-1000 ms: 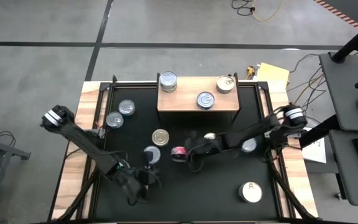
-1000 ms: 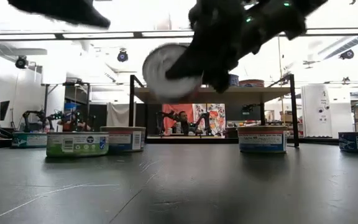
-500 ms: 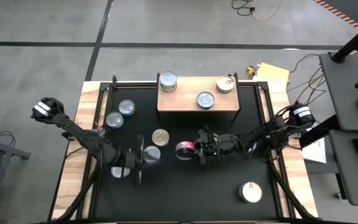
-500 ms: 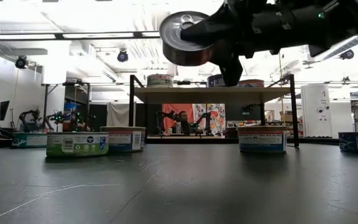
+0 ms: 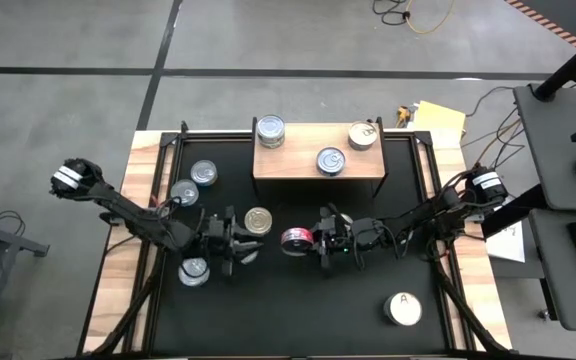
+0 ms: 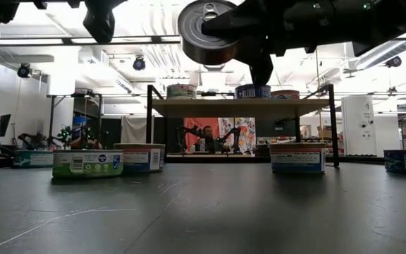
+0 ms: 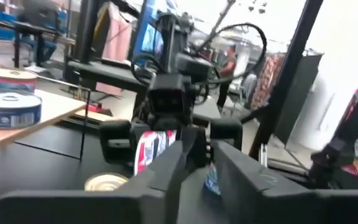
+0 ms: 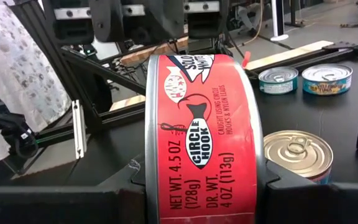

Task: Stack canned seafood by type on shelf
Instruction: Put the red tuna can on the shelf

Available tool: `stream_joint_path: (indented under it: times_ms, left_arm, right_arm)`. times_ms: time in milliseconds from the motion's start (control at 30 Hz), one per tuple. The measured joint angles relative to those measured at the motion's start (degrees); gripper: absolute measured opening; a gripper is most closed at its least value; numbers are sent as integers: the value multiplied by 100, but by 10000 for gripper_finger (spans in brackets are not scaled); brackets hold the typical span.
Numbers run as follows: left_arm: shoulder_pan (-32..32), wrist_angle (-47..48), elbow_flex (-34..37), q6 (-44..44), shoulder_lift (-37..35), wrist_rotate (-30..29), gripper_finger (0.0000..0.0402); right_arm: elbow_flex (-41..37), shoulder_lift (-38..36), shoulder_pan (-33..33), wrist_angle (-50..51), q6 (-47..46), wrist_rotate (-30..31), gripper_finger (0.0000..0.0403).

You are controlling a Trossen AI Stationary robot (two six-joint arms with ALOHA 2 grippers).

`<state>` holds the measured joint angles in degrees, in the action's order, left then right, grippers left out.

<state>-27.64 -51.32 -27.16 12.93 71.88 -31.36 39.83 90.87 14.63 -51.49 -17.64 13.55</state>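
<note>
Only three cans sit on the shelf (image 5: 318, 176) so far, unstacked, my right gripper (image 5: 308, 240) clamps a red tin (image 5: 295, 239) mid-table, left gripper (image 5: 236, 243) can't tell, eight more loose.

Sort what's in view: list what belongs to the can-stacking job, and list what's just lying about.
Job:
red-label can in the right claw
left claw
gold-topped can
white-topped can marked A
three cans on the shelf
two cans by the table's left edge

Lying about:
yellow paper
floor cables
</note>
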Motion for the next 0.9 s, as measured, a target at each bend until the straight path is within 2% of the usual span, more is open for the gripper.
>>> stream_joint_path:
  times_ms: [267, 400, 567, 900]
  left_arm:
    - [19, 265, 2, -1, 344, 89, 204]
    - [53, 115, -23, 6, 585, 69, 240]
    - [152, -57, -202, -35, 886, 56, 259]
    - [418, -28, -470, -38, 1293, 73, 261]
  right_arm:
    - [184, 0, 0, 14, 260, 6, 120]
    - [336, 0, 0, 154, 463, 3, 120]
    - [515, 0, -2, 429, 507, -24, 120]
    - [595, -2, 11, 501, 529, -63, 120]
